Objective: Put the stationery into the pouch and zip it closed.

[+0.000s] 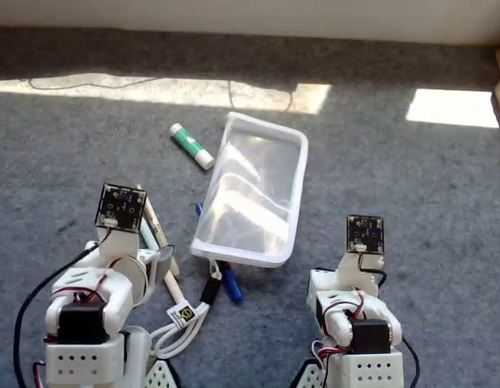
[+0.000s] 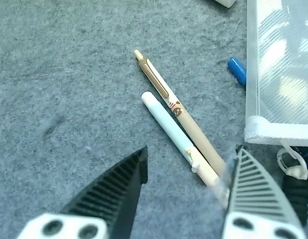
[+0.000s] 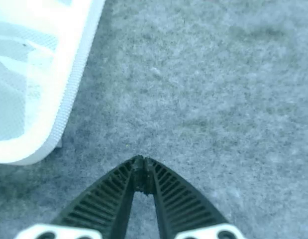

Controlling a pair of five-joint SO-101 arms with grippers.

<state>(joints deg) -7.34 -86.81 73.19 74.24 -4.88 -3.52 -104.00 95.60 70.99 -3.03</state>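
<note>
White plastic left arm (image 1: 112, 283) and right arm (image 1: 334, 293) carry black servos (image 1: 80, 325), red wires (image 1: 78, 293), square black camera boards (image 1: 120, 207). The left gripper (image 2: 191, 150) has black and pale grey ribbed fingers (image 2: 119, 194); the right gripper (image 3: 143, 160) both black, white screw-holed mounts (image 3: 44, 231) behind them

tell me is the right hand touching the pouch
Apart. The right wrist view shows bare carpet between the shut right hand and the white edge of the pouch.

Clear pouch (image 1: 254, 198) on grey carpet (image 1: 411, 186) ahead of the left arm (image 1: 96, 299) and right arm (image 1: 355, 315); green glue stick (image 1: 191, 146) just beside its far corner, blue pen (image 1: 231, 284) touching its near edge
</note>
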